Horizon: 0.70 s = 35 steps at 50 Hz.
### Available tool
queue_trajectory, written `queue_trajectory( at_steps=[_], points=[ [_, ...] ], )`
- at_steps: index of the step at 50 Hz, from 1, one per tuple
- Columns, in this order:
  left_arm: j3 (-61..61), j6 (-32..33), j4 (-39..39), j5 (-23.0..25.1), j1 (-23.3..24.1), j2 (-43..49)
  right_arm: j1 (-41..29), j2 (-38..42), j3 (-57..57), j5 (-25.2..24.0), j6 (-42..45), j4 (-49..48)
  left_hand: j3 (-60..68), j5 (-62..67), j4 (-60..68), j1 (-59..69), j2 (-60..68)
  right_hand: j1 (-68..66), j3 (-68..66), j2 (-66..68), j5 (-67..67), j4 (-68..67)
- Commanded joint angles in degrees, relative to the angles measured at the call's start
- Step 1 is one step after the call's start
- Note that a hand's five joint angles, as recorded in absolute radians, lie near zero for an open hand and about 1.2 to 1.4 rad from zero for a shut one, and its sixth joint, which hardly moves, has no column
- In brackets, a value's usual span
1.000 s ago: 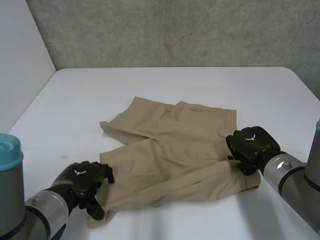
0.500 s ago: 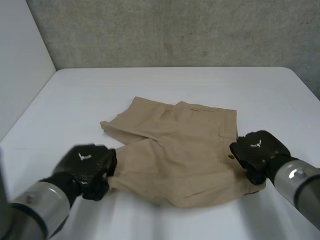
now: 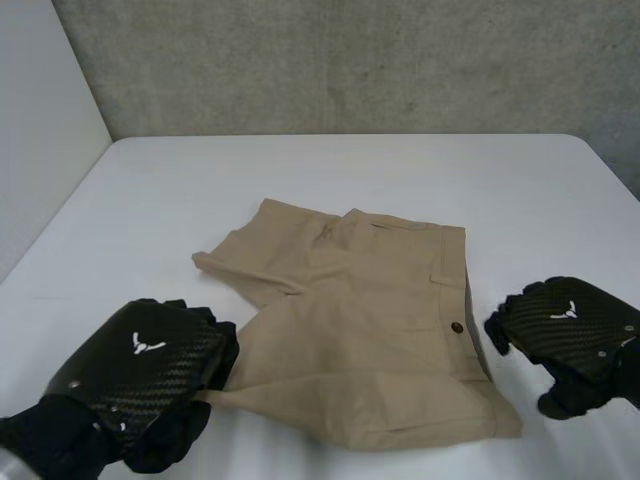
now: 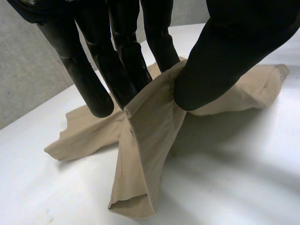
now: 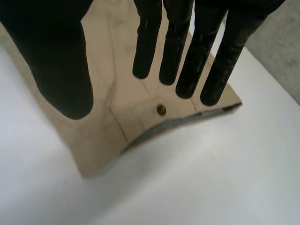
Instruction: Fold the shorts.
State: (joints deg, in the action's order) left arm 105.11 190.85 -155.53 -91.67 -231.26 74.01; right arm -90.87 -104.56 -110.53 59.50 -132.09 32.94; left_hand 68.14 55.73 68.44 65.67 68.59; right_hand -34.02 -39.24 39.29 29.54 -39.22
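On table [image 3: 300, 170], tan shorts [image 3: 380, 310] part-folded; L hand [image 3: 140, 370] pinches leg hem [image 4: 143, 101], R hand [image 3: 570, 330] splayed.

1. This looks like a robot lab.
2. A plain white worktop [image 3: 330, 170] lies under the left hand [image 3: 140, 365] and right hand [image 3: 570, 330].
3. A rough grey wall [image 3: 350, 60] stands far past both hands.
4. A white board [image 3: 40, 120] stands out beyond the left hand.

Tan cloth shorts [image 3: 370, 330] lie spread on the white table [image 3: 300, 170] — buttoned waistband at the right, both legs pointing left, the near leg's hem lifted.
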Motion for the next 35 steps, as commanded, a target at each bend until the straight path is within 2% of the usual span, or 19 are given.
queue_trajectory(
  at_steps=[1,10,21,35],
  points=[
    [-0.52,-0.04,-4.95,-0.18,-0.86,5.35,0.17,2.95,-6.09,-3.60,-7.91,-11.04,11.86,14.27,11.56,14.33,11.41,-1.64,3.58,-3.62,-3.88,3.55],
    [-3.06,0.14,-9.44,-0.27,-5.16,11.50,0.35,10.68,-10.66,-2.11,-11.26,-19.13,11.86,14.27,11.56,14.33,11.41,1.06,6.28,-6.33,-6.58,6.26],
    [-6.14,-0.04,-9.62,-0.18,-7.71,15.02,-0.09,12.36,-13.83,1.93,-11.44,-24.76,11.86,14.27,11.56,14.33,11.41,1.73,6.95,-7.00,-7.26,6.93],
    [-7.38,-0.04,-11.11,-0.09,-9.47,17.05,-2.02,13.15,-15.59,2.11,-14.42,-29.33,11.86,14.27,11.56,14.33,11.41,0.39,5.61,-5.66,-5.92,5.59]
  ],
)
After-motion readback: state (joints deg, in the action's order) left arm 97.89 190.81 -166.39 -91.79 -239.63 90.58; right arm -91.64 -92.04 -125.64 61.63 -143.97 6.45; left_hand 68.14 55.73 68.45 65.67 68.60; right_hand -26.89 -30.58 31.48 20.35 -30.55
